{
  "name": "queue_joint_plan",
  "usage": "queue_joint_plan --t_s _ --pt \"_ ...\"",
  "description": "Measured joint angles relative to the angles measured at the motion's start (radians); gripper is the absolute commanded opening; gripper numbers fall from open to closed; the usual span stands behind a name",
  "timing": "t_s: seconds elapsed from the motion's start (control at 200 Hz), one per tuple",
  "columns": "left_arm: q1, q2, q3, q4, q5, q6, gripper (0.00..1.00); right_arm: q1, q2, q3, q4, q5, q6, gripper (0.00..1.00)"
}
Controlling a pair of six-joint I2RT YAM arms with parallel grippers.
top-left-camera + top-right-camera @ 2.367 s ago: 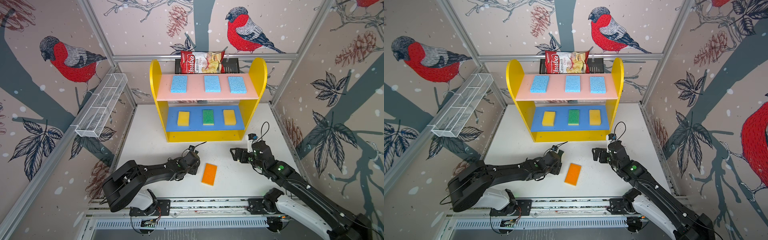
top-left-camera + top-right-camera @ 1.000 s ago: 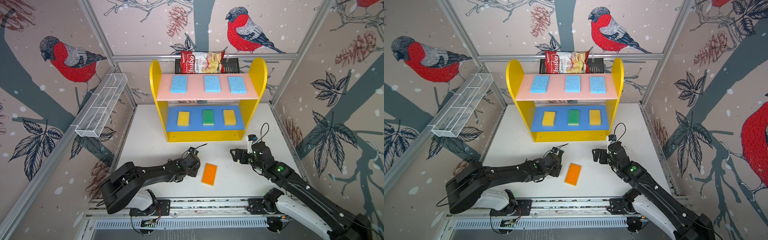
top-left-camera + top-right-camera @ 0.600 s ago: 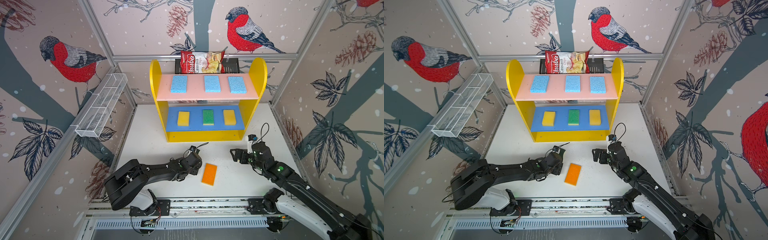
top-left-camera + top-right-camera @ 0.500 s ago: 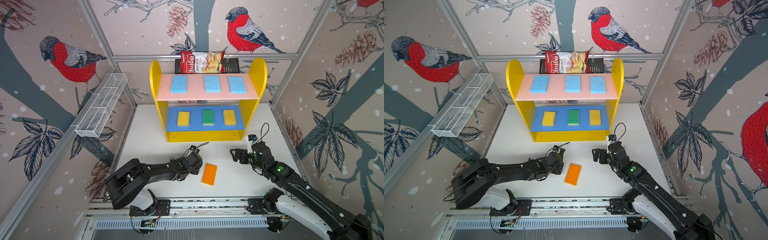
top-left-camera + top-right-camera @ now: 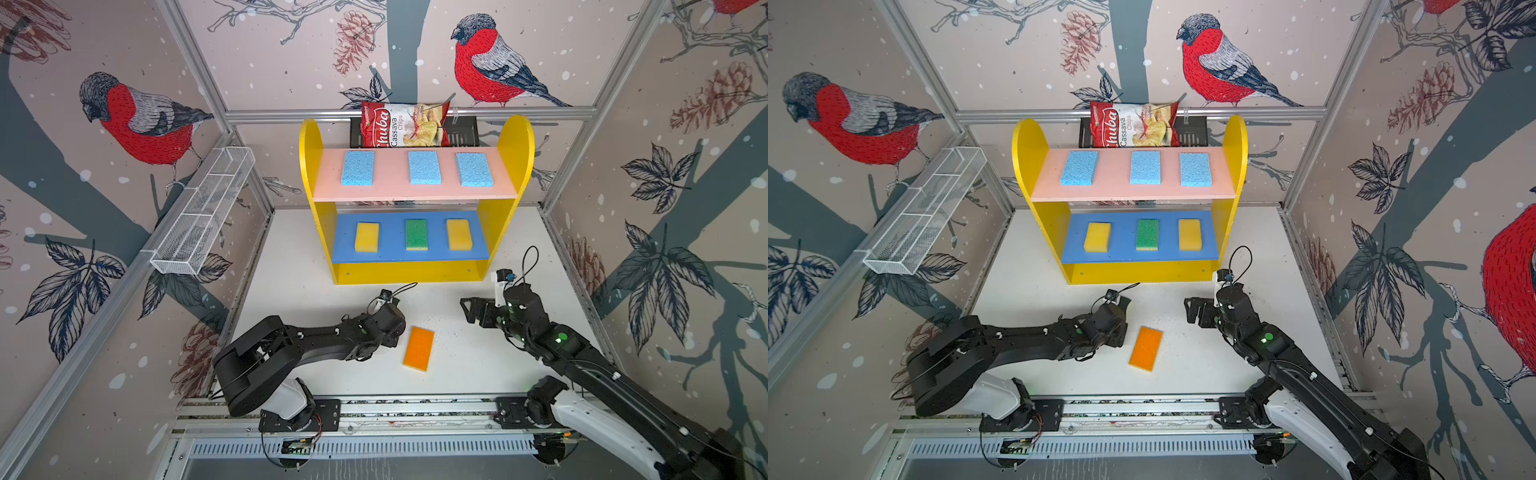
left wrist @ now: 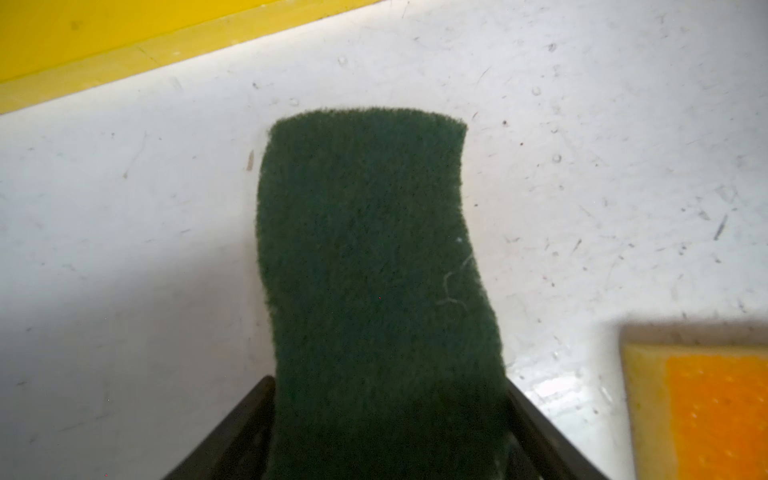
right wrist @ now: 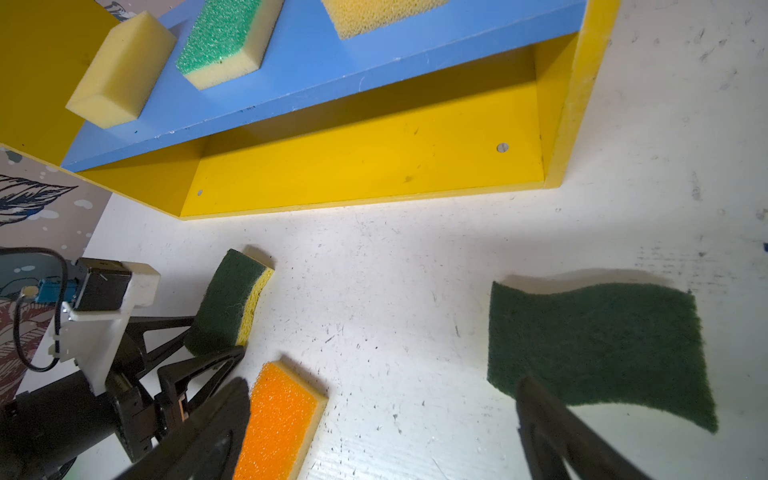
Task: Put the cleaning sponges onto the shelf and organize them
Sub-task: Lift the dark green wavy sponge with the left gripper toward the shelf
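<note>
The shelf (image 5: 515, 141) (image 5: 1235, 137) stands at the back; three light blue sponges (image 5: 424, 167) lie on its pink board. Two yellow sponges and a green-topped sponge (image 5: 416, 234) (image 7: 216, 41) lie on the blue board. My left gripper (image 6: 388, 382) (image 7: 220, 336) is shut on a wavy dark-green-on-yellow sponge (image 6: 374, 270) (image 7: 226, 303), low over the table before the shelf's yellow base. An orange-topped sponge (image 5: 419, 348) (image 5: 1145, 348) (image 7: 278, 419) lies beside it. My right gripper (image 5: 467, 311) (image 7: 382, 384) stands open with nothing between its fingers. Beside it a second wavy dark-green sponge (image 7: 598, 349) lies flat; the arm hides it in both top views.
A red chips bag (image 5: 405, 124) sits on a black rack (image 5: 461, 133) behind the shelf. A white wire mesh basket (image 5: 203, 216) hangs on the left wall. The arms' metal rail (image 5: 374, 411) runs along the table's front edge.
The left arm's elbow has shifted a little while its gripper stays almost in place with the sponge. The right arm and the orange-topped sponge have not moved.
</note>
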Motion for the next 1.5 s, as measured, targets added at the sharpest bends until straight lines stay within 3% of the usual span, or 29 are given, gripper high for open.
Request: queue_joint_plan --t_s 0.22,0.345,0.72,0.991,1.296,1.501 --pt "0.000 -0.034 -0.019 -0.025 0.011 0.000 0.76 0.000 0.002 -0.003 0.001 -0.002 0.000 1.00" --pt "0.000 -0.003 0.005 -0.023 0.007 0.001 0.83 0.000 0.001 -0.005 0.001 -0.002 0.000 1.00" --pt "0.000 0.076 0.061 0.008 0.000 0.018 0.79 0.000 -0.013 -0.006 0.001 -0.002 0.000 0.99" --pt "0.000 0.062 0.048 0.021 -0.002 0.026 0.69 0.000 -0.011 -0.007 0.001 -0.001 0.000 1.00" --pt "0.000 0.003 0.029 -0.048 -0.010 -0.010 0.69 0.000 -0.011 -0.007 0.001 -0.001 0.000 0.99" --pt "0.020 -0.072 0.009 -0.130 -0.076 -0.047 0.69 0.000 -0.006 -0.019 0.031 -0.013 0.000 1.00"
